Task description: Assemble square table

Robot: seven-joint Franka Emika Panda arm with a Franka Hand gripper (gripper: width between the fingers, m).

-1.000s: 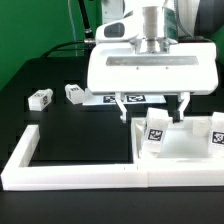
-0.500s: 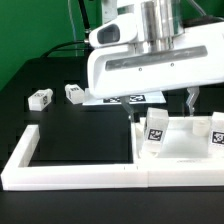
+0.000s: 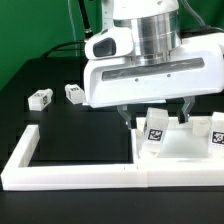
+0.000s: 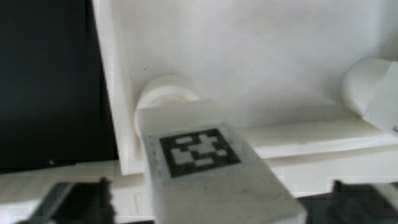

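The claw (image 3: pixel 155 114) hangs low over the white plastic square slab with a raised rim (image 3: pixel 185 152). Its jaws are spread wide and grip nothing. Its two dark fingers (image 4: pixel 71 200) stand on either side of a short white tagged leg (image 3: pixel 155 129), with a clear gap on each side.

That leg stands on end at the slab corner nearest the middle of the black surface (image 3: pixel 80 132), and appears to sit in a round socket. Its black-and-white tag shows plainly in the wrist view. Whether it is fully seated cannot be told.

A second standing white leg (image 3: pixel 215 131) rises from the slab farther toward the exterior view's right. The slab lies against the long white L-shaped border wall (image 3: pixel 60 176), by the surface's near edge and toward the exterior view's right.

One loose white leg (image 3: pixel 40 98) and another loose white leg (image 3: pixel 74 92) lie on the bare surface toward the exterior view's left, near each other and well apart from the slab.

The step in hand looks like fastening the tagged leg into its corner socket. With two legs up and two still lying loose, the job seems about half done.

The next move probably calls for closing the jaws squarely on the leg's sides. The leg should stay upright so the squeeze does not tip it, and it can then be turned down into the socket. A grip that is off centre would likely cock it sideways.
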